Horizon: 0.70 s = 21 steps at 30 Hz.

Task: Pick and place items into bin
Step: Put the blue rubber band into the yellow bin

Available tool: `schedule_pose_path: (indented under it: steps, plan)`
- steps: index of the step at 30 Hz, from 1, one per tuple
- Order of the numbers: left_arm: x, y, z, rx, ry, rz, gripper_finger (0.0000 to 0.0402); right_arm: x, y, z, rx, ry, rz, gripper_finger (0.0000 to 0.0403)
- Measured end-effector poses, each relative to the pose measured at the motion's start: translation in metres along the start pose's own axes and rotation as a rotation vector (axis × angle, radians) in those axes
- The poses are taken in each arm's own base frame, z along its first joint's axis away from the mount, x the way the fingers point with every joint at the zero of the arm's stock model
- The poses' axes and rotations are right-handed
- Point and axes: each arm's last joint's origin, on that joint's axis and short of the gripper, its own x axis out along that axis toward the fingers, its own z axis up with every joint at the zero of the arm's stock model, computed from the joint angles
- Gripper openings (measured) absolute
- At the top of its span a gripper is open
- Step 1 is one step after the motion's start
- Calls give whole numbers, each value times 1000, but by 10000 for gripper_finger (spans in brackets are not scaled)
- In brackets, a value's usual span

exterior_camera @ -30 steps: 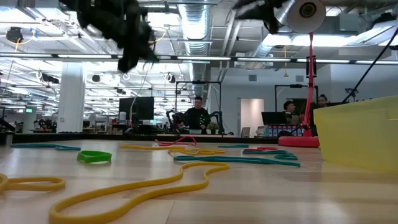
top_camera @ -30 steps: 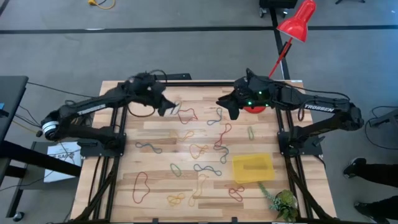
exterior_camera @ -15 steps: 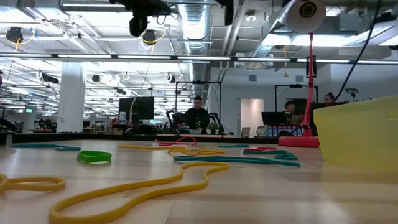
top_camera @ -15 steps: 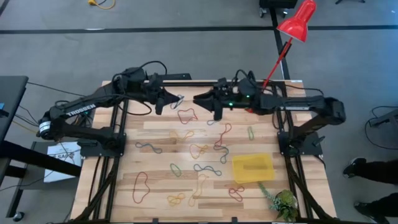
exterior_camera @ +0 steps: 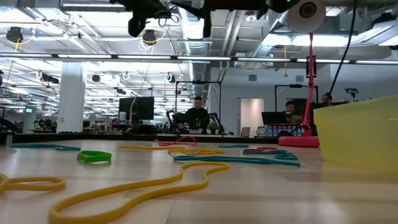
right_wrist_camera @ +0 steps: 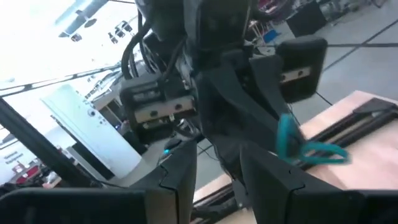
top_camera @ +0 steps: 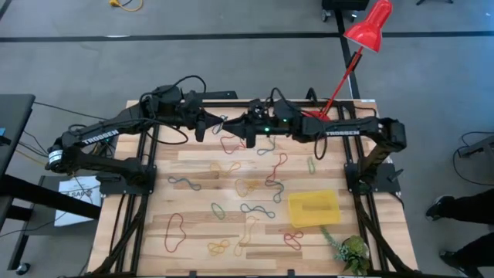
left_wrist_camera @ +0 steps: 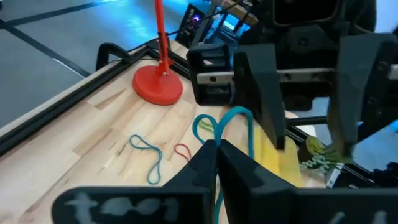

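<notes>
My left gripper (top_camera: 210, 123) hovers over the table's far side, shut on a teal rubber band (left_wrist_camera: 219, 124). My right gripper (top_camera: 234, 127) faces it from the right, open, a short way off. In the left wrist view its two fingers (left_wrist_camera: 261, 93) stand just beyond the band, touching nothing. Many coloured rubber bands (top_camera: 245, 185) lie flat on the wooden table. The yellow bin (top_camera: 314, 208) sits at the near right. My left gripper pinches the teal band between its two shut fingertips (left_wrist_camera: 205, 155), near the loop's middle (left_wrist_camera: 216, 138). The fingers come level from the table's left. The band is lifted clear of the table; one loop sticks out past the fingertips and a strand hangs below.
A red lamp (top_camera: 369, 27) leans over the far right corner, its base (left_wrist_camera: 158, 87) on the table behind my right arm. A green plant sprig (top_camera: 351, 251) lies at the near right corner. Bands cover the table's middle and near part (exterior_camera: 143, 186). People stand in the room beyond.
My left gripper has risen from the table's far side with the teal band, lifting it clear, and then held still. My right gripper has reached along the far side toward the table's left, closing on the left gripper and the band.
</notes>
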Motion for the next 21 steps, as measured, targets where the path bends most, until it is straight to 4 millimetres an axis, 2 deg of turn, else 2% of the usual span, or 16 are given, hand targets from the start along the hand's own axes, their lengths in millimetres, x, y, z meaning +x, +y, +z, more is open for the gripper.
schedule_pose_path:
  steps: [6,13,21]
  plan:
    - [0,0,-1,-2,12,5,0,8,-3,0,9,39,-53,118]
    - [-3,3,-3,-3,16,75,0,7,-5,-3,15,66,-75,118]
    - [-3,3,-3,12,10,89,0,6,-11,-8,16,90,-175,118]
